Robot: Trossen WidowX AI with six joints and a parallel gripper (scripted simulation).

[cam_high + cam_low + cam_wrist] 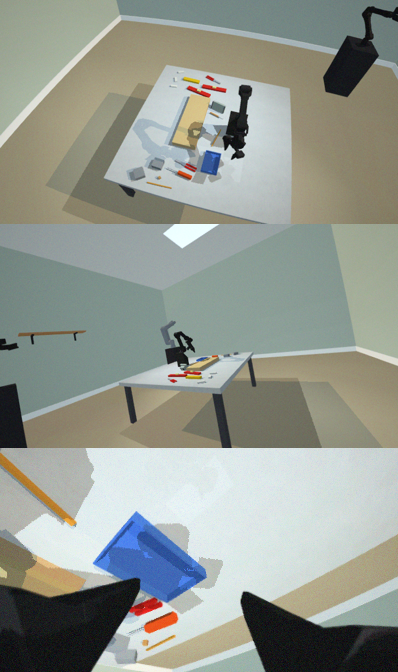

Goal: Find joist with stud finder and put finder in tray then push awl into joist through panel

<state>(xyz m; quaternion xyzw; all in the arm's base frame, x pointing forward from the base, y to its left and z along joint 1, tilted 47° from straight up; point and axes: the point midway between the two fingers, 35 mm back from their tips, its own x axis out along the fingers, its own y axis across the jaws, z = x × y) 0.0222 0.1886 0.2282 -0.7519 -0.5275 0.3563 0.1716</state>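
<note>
The tan floor panel [190, 116] [203, 364] [47, 579] lies flat mid-table. The blue tray [211, 162] [150, 555] [200, 359] lies empty off its near right corner. A flat grey box [217, 106], probably the stud finder, lies by the panel's far right side, with a small orange-handled spike [214, 114] beside it. An orange-handled pointed tool [183, 174] [160, 623] and a red-handled one [190, 167] [146, 606] lie left of the tray. My gripper [232, 149] [192, 348] [192, 590] is open and empty, hanging above the table just right of the tray.
Two red bars [198, 91] [213, 88], a yellow bar [191, 80], a red tool [212, 78] and white bits lie at the far end. Two grey blocks [157, 163] [136, 173] and a pencil [158, 184] lie near the front left edge. Another pencil [215, 137] [35, 488] lies between panel and arm.
</note>
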